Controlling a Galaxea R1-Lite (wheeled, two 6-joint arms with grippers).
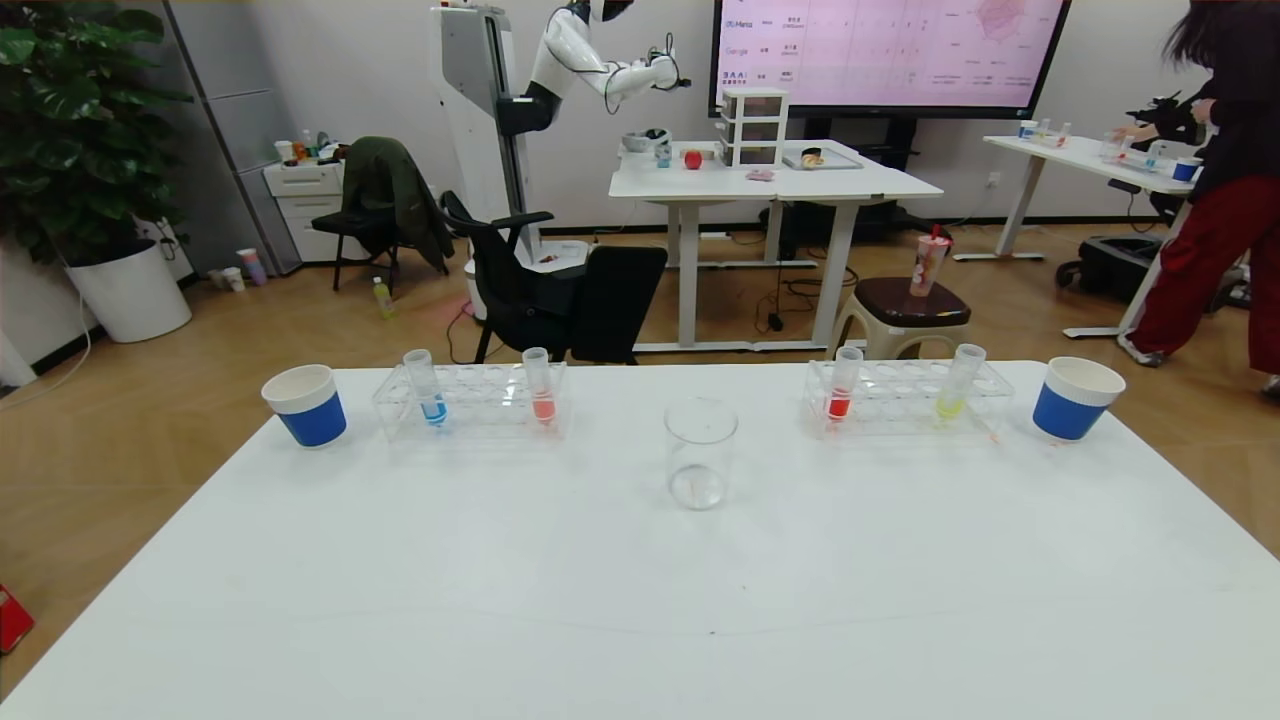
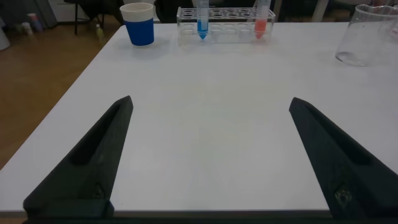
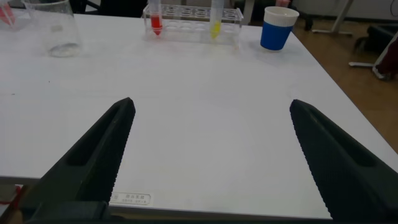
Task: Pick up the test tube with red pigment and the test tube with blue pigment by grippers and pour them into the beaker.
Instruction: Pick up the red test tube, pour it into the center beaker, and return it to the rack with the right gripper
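The beaker (image 1: 700, 454) stands empty at the middle of the white table (image 1: 640, 600); it also shows in the left wrist view (image 2: 368, 36) and the right wrist view (image 3: 55, 27). The test tube with blue pigment (image 1: 427, 388) stands upright in the left rack (image 1: 470, 400), seen too in the left wrist view (image 2: 202, 17). The test tube with red pigment (image 1: 842, 385) stands upright in the right rack (image 1: 905, 395), seen too in the right wrist view (image 3: 155, 17). My left gripper (image 2: 210, 102) and right gripper (image 3: 211, 104) are open and empty, low over the table's near edge, out of the head view.
A salmon-red tube (image 1: 540, 386) shares the left rack and a yellow-green tube (image 1: 958, 382) the right rack. White paper cups with blue sleeves stand at the far left (image 1: 306, 404) and far right (image 1: 1074, 398). A person (image 1: 1215, 190) stands behind on the right.
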